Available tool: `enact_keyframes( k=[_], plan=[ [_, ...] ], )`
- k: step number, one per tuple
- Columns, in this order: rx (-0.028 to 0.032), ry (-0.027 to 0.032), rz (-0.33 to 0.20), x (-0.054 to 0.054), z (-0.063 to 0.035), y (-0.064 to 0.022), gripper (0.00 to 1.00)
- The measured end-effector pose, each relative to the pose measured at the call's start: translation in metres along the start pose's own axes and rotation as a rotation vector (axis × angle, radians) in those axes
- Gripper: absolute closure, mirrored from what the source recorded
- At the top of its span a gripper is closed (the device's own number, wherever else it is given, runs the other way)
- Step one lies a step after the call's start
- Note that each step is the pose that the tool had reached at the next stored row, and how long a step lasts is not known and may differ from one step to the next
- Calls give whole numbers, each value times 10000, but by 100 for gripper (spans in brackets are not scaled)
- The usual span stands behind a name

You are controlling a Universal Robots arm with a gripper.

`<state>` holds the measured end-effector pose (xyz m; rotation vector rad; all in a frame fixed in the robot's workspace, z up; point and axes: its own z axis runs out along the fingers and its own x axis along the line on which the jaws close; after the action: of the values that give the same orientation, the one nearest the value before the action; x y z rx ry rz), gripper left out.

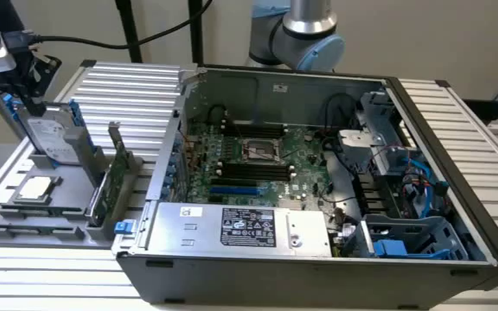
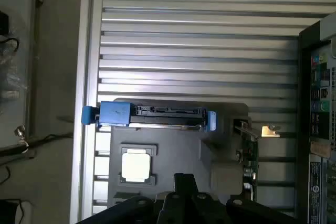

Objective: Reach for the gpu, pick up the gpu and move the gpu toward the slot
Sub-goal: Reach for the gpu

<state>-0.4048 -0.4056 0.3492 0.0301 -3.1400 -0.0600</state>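
Gripper (image 1: 24,91) (image 2: 185,187), dark and cut off at the frame edge, hangs over the hard drive (image 1: 50,139) (image 2: 157,114); its opening and any hold cannot be told. The gpu (image 1: 115,172) (image 2: 247,153) stands on edge in the grey holder (image 1: 7,227) (image 2: 173,150), apart from the gripper and beside the case (image 1: 318,285).

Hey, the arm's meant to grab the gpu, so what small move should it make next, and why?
Probably slide the gripper toward the exterior view's right until it is above the gpu. The gripper hangs over the hard drive, while the gpu stands on edge, untouched, one place along in the grey holder.
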Motion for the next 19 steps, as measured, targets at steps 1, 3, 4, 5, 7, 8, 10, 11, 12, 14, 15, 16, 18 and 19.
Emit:
enact_keyframes(
  k=[1,3,4,5,7,8,10,11,12,14,15,16,18,19],
  plan=[
    [0,0,0,0,0,0,89],
    [0,0,0,0,0,0,89],
    [0,0,0,0,0,0,89],
    [0,0,0,0,0,0,89],
    [0,0,-1,0,0,0,89],
    [0,0,0,0,0,0,89],
    [0,0,-1,0,0,0,89],
    [0,0,0,0,0,0,89],
    [0,0,-1,0,0,0,89],
    [0,0,-1,-4,-1,-2,89],
    [0,0,0,-15,-1,-6,89],
    [0,1,0,-42,-1,-20,89],
    [0,2,-1,-109,-2,-58,89],
    [-1,2,-1,-146,-2,-78,89]
  ],
)
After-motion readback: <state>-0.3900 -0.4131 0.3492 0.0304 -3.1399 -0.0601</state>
